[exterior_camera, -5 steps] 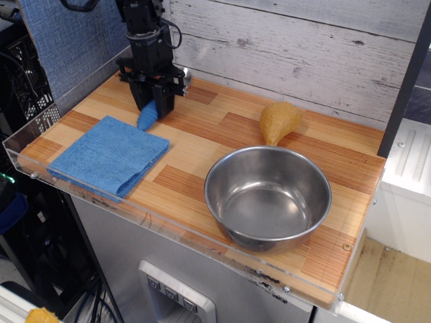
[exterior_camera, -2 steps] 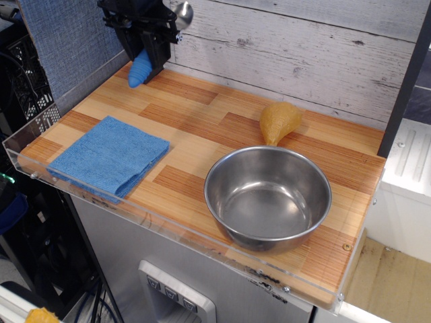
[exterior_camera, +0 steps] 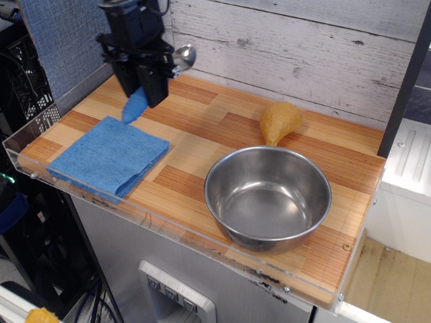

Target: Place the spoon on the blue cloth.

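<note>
My gripper (exterior_camera: 149, 86) is shut on the spoon (exterior_camera: 136, 105) and holds it in the air above the back left of the table. The spoon's blue ribbed handle points down and left. Its shiny silver bowl (exterior_camera: 184, 56) sticks out to the upper right of the fingers. The handle's tip hangs just above the far edge of the blue cloth (exterior_camera: 108, 156). The cloth lies folded flat at the front left of the wooden table (exterior_camera: 202, 145).
A big steel bowl (exterior_camera: 268, 196) stands at the front right. A tan pear-shaped object (exterior_camera: 279, 122) lies behind it. A blue-grey textured panel (exterior_camera: 64, 47) stands upright at the left. A clear plastic rim (exterior_camera: 135, 212) runs along the table's front edge.
The gripper lifted the spoon off the table and up to the back wall, then came down and forward with it toward the cloth.
</note>
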Controlling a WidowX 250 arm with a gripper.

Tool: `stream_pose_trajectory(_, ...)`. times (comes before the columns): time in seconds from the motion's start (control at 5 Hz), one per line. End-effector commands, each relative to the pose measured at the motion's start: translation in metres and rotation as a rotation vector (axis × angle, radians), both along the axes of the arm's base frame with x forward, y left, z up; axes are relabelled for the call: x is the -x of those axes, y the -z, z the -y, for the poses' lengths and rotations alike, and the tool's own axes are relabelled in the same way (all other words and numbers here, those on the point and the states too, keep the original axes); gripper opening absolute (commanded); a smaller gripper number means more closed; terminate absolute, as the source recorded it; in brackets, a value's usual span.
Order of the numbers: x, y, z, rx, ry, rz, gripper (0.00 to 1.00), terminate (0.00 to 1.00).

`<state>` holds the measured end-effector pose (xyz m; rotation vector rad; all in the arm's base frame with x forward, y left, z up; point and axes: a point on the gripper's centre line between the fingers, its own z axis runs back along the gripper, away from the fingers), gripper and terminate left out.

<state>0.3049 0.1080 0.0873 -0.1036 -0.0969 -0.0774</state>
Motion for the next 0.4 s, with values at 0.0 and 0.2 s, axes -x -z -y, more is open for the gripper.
stream_pose_trajectory(0.0, 0.0179, -0.0129, -0.0250, -0.021, -0.063, 0.018, 0.00, 0.00)
stream_pose_trajectory(0.2, 0.0268, -0.0072, -0.0325, -0.044, -0.079, -0.003, 0.00, 0.00)
